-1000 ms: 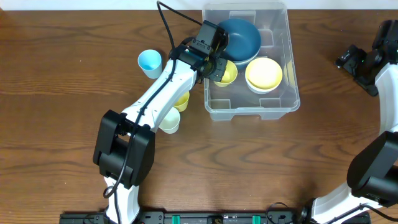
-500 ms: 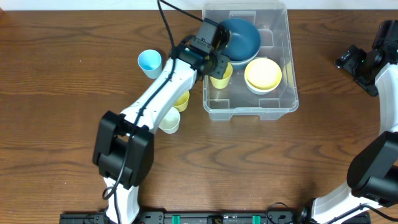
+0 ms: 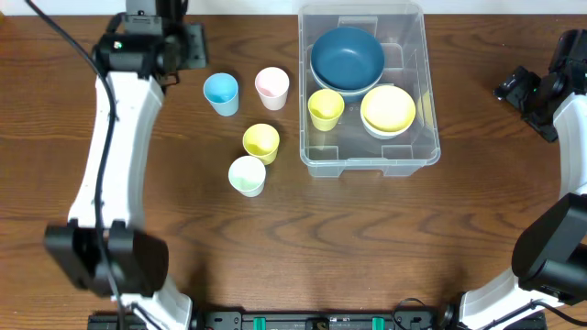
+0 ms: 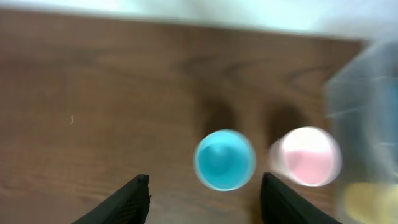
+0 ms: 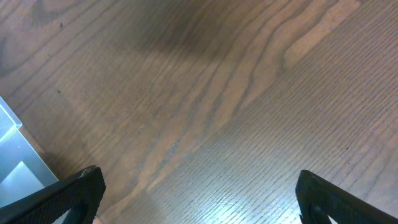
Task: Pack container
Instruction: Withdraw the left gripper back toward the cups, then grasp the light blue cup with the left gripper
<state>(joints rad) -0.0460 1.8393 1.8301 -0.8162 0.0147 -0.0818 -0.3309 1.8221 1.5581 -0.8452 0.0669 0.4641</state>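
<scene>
Counter (image 3: 385, 238) of dark wood carries all items. The left claw (image 4: 204, 180) sits at the rear left, above the counter. The overhead view shows it only as a dark block. The left wrist view, though blurred, shows both fingers (image 4: 134, 202) about half open with nothing held.

Just right of it, and ahead of it in the wrist view, a blue cup (image 3: 221, 92) stands upright, with a pink cup (image 3: 271, 85) beside it. Only the overhead view shows the two nearer cups, a loose yellow cup (image 3: 260, 141) and a pale green cup (image 3: 247, 174), close together and open side up.

The container (image 3: 371, 158) stands right of centre at the rear, just right of the pink cup. From overhead its contents are plain: a blue bowl (image 3: 347, 57) at the back, a packed yellow cup (image 3: 326, 107) front left and a yellow bowl (image 3: 389, 108) front right. The left wrist view gives only a blurred clear wall at its right edge.

The right claw (image 5: 199, 186) is at the far right edge, well apart from the container. Its wrist view shows fingers set wide over bare wood, empty, with one clear corner of the container at lower left.
</scene>
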